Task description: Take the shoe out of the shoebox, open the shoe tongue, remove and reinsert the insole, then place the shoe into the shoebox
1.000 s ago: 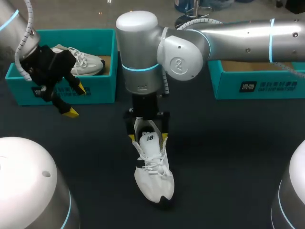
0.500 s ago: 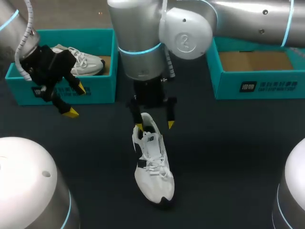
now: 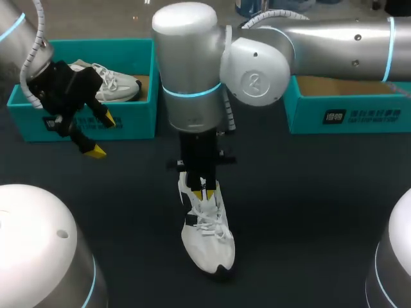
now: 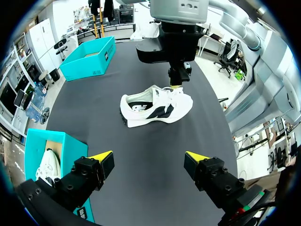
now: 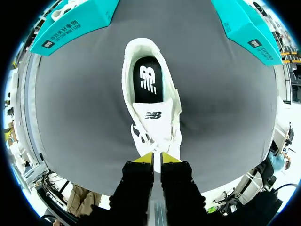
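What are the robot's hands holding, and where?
The left gripper is open and holds nothing. The right gripper is shut right at the shoe's laces; whether it pinches one cannot be told.

A dark, matte table (image 3: 308, 212) lies under even light.

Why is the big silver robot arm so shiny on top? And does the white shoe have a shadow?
Head view: light from above glints off the rounded top of the right arm, leaving a pale bright patch. The table is so dark that no shadow shows by the shoe. Right wrist view: the table looks darker beside the shoe, probably the arm's shadow. Left wrist view: even light, with only a thin dark edge under the shoe.
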Robot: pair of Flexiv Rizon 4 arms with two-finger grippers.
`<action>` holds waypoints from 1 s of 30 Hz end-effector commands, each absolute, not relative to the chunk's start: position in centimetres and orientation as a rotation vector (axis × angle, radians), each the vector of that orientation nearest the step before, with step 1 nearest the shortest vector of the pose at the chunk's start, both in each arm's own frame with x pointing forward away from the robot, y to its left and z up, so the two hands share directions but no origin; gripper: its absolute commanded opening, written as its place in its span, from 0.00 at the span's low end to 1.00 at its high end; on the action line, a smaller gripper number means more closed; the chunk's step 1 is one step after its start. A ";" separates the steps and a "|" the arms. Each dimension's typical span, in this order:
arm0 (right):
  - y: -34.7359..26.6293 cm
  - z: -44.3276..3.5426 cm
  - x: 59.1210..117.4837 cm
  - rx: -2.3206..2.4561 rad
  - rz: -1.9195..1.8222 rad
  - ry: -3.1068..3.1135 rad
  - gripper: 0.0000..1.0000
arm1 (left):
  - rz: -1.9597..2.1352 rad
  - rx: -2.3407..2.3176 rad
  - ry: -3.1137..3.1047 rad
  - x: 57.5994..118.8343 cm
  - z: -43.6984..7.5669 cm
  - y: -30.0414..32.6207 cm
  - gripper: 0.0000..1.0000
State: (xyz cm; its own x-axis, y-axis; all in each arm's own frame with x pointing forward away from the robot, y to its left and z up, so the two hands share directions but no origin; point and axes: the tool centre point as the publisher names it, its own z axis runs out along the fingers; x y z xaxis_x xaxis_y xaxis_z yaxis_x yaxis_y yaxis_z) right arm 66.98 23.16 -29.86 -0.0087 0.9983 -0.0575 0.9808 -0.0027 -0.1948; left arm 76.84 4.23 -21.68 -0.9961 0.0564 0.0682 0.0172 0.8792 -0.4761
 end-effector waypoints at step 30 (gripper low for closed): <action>24.2 -25.5 74.3 -0.222 -0.296 -3.156 1.00 | 0.748 -0.059 -2.967 76.8 -21.7 4.3 1.00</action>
